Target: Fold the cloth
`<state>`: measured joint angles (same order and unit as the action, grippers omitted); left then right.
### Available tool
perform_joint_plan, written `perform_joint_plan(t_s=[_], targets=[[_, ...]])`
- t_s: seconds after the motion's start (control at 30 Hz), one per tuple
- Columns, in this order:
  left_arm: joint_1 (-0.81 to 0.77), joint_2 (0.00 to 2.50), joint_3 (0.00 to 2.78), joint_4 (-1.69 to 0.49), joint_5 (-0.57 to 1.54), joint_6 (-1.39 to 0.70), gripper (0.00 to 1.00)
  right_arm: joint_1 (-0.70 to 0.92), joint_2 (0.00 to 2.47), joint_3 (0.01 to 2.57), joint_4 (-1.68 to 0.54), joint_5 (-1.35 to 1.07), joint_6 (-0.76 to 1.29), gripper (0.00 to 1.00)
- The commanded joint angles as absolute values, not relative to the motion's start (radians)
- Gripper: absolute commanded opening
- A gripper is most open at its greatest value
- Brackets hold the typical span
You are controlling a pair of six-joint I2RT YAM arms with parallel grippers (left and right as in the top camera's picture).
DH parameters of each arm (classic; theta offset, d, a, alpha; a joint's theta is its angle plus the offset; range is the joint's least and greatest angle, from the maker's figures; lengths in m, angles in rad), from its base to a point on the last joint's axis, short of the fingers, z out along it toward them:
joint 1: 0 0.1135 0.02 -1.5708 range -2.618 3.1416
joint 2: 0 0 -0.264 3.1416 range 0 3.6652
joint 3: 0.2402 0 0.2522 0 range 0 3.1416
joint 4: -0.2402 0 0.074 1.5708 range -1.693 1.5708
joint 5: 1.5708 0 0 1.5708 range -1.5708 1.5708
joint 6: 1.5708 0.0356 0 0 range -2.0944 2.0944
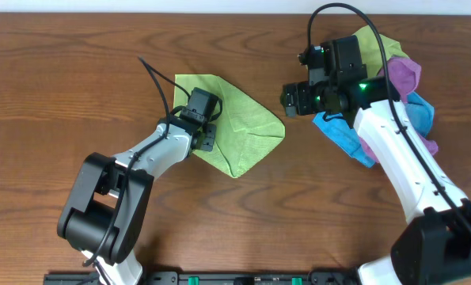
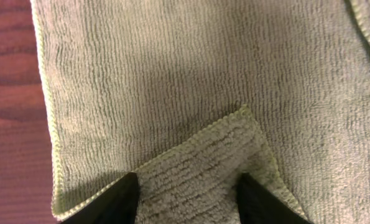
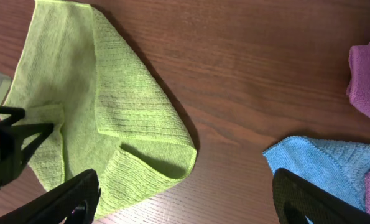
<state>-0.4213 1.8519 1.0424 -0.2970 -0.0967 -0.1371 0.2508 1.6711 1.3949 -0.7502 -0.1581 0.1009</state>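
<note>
The green cloth (image 1: pixel 247 127) lies partly folded on the wooden table, left of centre. It also shows in the right wrist view (image 3: pixel 129 106). My left gripper (image 1: pixel 207 133) is at the cloth's left edge. In the left wrist view, one corner flap of the cloth (image 2: pixel 200 168) sits raised between its fingers (image 2: pixel 185 199), above the flat layer. The jaws are still closing on this flap. My right gripper (image 1: pixel 292 99) hovers open and empty over bare table (image 3: pixel 181 199), just right of the cloth.
A pile of other cloths lies at the back right under the right arm: a blue one (image 1: pixel 342 134), a purple one (image 1: pixel 405 75) and a green one (image 1: pixel 371 39). The blue (image 3: pixel 321 162) and purple (image 3: pixel 368 74) cloths show in the right wrist view.
</note>
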Motion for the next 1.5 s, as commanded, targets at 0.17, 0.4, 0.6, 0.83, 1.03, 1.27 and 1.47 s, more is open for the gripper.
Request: perform_joint_plan(t_s=[0.17, 0.4, 0.6, 0.83, 1.03, 1.27, 1.47], targets=[[-0.419, 1.853, 1.062, -0.384, -0.107, -0.139, 0.17, 0.257, 1.678, 1.393, -0.752, -0.165, 0.088, 0.89], [-0.419, 1.795, 1.063, -0.395, -0.107, -0.139, 0.13, 0.257, 1.678, 1.393, -0.751, -0.165, 0.088, 0.89], [-0.419, 1.745, 1.063, -0.426, -0.107, -0.192, 0.19, 0.257, 1.678, 1.393, -0.753, -0.17, 0.088, 0.87], [-0.419, 1.742, 1.063, -0.575, -0.016, -0.218, 0.2, 0.257, 1.678, 1.393, -0.756, -0.211, 0.072, 0.68], [-0.419, 1.742, 1.063, -0.631, 0.072, -0.219, 0.23, 0.269, 1.689, 1.393, -0.756, -0.273, 0.018, 0.49], [-0.419, 1.742, 1.063, -0.727, 0.071, -0.218, 0.38, 0.337, 1.76, 1.393, -0.756, -0.294, -0.006, 0.39], [-0.419, 1.742, 1.063, -0.812, 0.064, -0.218, 0.37, 0.395, 1.798, 1.393, -0.743, -0.296, -0.042, 0.35]])
